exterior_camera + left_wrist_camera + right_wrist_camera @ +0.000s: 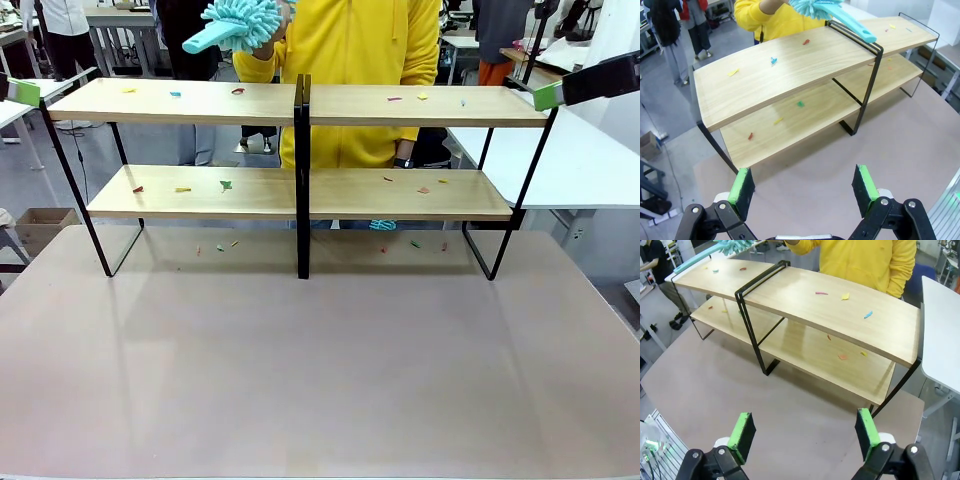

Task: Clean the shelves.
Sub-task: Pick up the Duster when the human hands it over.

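The two matching two-tier shelves (pixel 270 190), light wooden boards on thin black metal frames, stand side by side along the far part of the beige tabletop (pixel 320 360). Their inner frames meet at the middle, and together they span nearly the table's width. Small coloured paper scraps (pixel 226 185) in red, yellow, green, blue and pink lie scattered on the upper and lower boards of both racks. A few more lie on the tabletop under the lower tier.

Above the top board of the left rack, near its inner end, a fluffy turquoise duster (pixel 240 25) with a flat plastic handle is held by a person in a yellow hooded top (pixel 350 40), who stands just behind the racks.

The left gripper (pixel 802 185) hangs on the near side of the left rack's outer end. Its green-padded jaws are spread wide, with nothing between them. The right gripper (pixel 805 435) hangs likewise near the right rack's outer end, jaws apart and empty over bare tabletop.
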`<state>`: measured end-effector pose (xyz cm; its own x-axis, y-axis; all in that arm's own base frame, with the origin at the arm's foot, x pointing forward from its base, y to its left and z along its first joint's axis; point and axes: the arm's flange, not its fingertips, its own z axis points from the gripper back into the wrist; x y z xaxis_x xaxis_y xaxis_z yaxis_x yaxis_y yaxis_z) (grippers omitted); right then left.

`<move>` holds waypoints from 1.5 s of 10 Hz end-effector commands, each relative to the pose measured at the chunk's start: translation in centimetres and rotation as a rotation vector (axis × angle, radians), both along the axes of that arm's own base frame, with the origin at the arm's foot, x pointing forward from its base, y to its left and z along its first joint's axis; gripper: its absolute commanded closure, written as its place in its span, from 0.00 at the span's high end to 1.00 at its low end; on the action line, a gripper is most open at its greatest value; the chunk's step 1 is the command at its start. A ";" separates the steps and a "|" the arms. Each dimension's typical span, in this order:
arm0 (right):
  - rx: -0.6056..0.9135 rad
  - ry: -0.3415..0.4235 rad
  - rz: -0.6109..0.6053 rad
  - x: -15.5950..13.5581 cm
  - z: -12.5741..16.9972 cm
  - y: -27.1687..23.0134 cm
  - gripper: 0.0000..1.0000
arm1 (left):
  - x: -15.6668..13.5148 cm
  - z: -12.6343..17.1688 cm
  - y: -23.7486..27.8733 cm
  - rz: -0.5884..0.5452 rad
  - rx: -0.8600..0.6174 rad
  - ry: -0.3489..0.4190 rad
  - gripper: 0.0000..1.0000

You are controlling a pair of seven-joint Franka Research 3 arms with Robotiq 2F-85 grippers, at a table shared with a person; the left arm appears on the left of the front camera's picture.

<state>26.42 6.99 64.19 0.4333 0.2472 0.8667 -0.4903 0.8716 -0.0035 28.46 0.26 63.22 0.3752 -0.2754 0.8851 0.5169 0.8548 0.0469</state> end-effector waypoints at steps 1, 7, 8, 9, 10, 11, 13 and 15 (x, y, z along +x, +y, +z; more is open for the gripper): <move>0.006 0.002 -0.002 0.1 0.0 -0.2 1.00 | 9.8 6.4 -2.4 -0.376 -0.444 0.786 1.00; 0.006 0.002 -0.002 0.1 0.0 -0.2 1.00 | 9.4 5.0 -4.3 -0.270 -0.295 0.265 1.00; 0.006 0.002 -0.002 0.1 0.0 -0.2 1.00 | 12.7 6.4 -4.6 -0.393 -0.404 0.337 1.00; 0.006 0.002 -0.002 0.1 0.0 -0.2 1.00 | 12.9 6.2 -5.9 -0.438 -0.322 0.401 1.00; 0.006 0.002 -0.002 0.1 0.0 -0.2 1.00 | 15.5 6.8 -6.5 -0.476 -0.370 0.500 1.00; 0.006 0.002 -0.002 0.1 0.0 -0.2 1.00 | 18.9 7.4 -7.0 -0.432 -0.436 0.572 1.00; 0.006 0.002 -0.002 0.1 0.0 -0.2 1.00 | 24.1 6.7 -8.4 -0.316 -0.529 0.678 1.00; 0.006 0.002 -0.002 0.1 0.0 -0.2 1.00 | 26.5 5.1 -9.9 -0.328 -0.558 0.771 1.00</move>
